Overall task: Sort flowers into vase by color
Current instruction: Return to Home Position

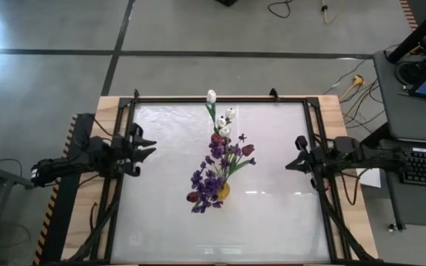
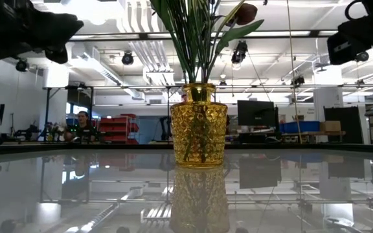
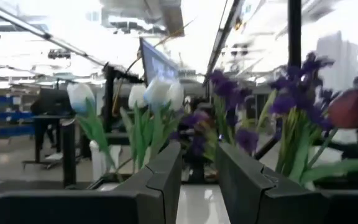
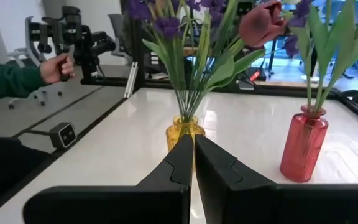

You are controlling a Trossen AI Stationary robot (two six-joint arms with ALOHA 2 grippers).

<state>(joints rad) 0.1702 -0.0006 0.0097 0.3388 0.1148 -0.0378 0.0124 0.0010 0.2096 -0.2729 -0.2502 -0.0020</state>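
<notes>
Both left tool (image 1: 151,148) and right tool (image 1: 293,155) flank the yellow vase (image 1: 222,191).

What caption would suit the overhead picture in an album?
Purple, red and white flowers stand centrally while the left gripper and right gripper wait at the sides.

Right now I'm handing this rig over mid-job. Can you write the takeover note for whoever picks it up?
Left gripper: open, empty, at the left side of the table.
Right gripper: shut, empty, at the table's right side.
Yellow vase, mid-table: holds the purple flowers and red tulips.
Red vase, next to it: the white tulips appear to stand in it.
Done: no loose flower shows on the table, so sorting looks finished.
Left: bring both arms home.
</notes>
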